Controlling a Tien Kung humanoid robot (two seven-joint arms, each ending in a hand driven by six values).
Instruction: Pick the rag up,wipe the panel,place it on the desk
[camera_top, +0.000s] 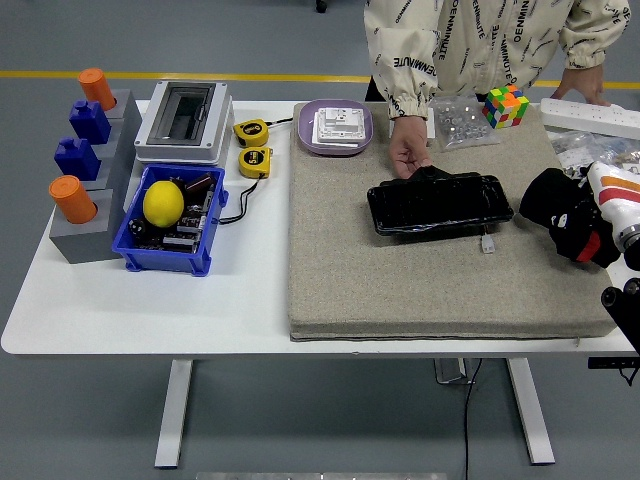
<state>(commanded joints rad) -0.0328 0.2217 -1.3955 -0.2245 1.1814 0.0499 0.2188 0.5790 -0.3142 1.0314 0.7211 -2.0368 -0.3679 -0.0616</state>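
Note:
A glossy black panel lies on the beige mat, right of centre. A crumpled black rag sits on the panel's far edge. A person's hand rests against the rag from the far side. My right hand, black with red marks on a white and orange forearm, hovers over the mat's right edge. It is a short gap to the right of the panel and touches neither the panel nor the rag. My left arm is out of the picture.
On the mat's far side sit a purple plate with a white switch, a bag of small parts and a colour cube. Left of the mat stand a blue bin with a lemon, two yellow tape measures, a grey box and a block stand. A power strip lies far right.

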